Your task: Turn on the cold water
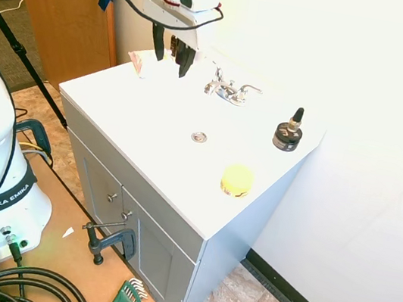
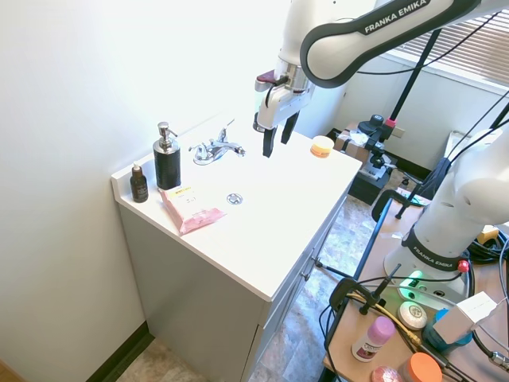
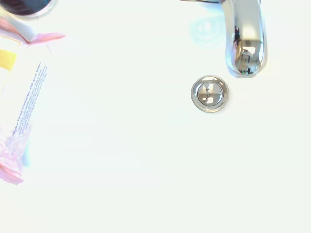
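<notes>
The cold-water lever [image 1: 249, 89] [image 2: 229, 131] is the slim chrome one on the right-hand side of the small two-lever faucet [image 1: 226, 91] [image 2: 215, 149], seen facing the spout. The faucet sits at the back of the white vanity surface [image 1: 145, 165] [image 2: 262, 239], close to the wall. The matching left-hand lever [image 1: 217, 74] [image 2: 196, 147] sits on the other side of the spout [image 3: 244, 43]. No water shows at the spout, and the chrome drain [image 1: 199, 137] [image 2: 234, 197] [image 3: 209, 93] lies just in front of it.

The gripper [image 1: 172, 56] [image 2: 278, 137] hangs in the air above the surface with its dark fingers apart and pointing down. It holds nothing and is clear of both levers.

A pink packet [image 1: 139, 61] [image 2: 191, 211] [image 3: 19, 97] lies toward the left end of the surface, near a black pump dispenser [image 2: 167, 157] and a small dark bottle [image 2: 139, 184]. Toward the right end stand a dark bottle with a black top [image 1: 287, 136] by the wall and a yellow round container [image 1: 237, 180] [image 2: 322, 146] near the front edge.
</notes>
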`<action>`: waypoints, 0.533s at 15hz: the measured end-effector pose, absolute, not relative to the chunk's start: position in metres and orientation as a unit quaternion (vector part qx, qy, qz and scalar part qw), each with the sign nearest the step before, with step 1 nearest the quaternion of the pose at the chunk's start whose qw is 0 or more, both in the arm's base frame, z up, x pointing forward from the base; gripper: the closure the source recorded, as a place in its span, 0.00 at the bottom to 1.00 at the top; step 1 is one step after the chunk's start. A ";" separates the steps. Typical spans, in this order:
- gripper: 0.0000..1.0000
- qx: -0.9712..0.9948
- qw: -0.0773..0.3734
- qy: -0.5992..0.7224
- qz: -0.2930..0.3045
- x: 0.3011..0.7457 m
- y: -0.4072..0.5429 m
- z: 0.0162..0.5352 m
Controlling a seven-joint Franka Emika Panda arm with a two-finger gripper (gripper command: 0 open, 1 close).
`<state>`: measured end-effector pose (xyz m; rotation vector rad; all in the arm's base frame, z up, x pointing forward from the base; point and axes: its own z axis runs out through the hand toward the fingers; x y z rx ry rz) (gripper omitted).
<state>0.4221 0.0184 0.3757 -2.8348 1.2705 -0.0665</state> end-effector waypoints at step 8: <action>0.00 -0.872 -0.018 0.485 -0.064 0.479 -0.020 0.362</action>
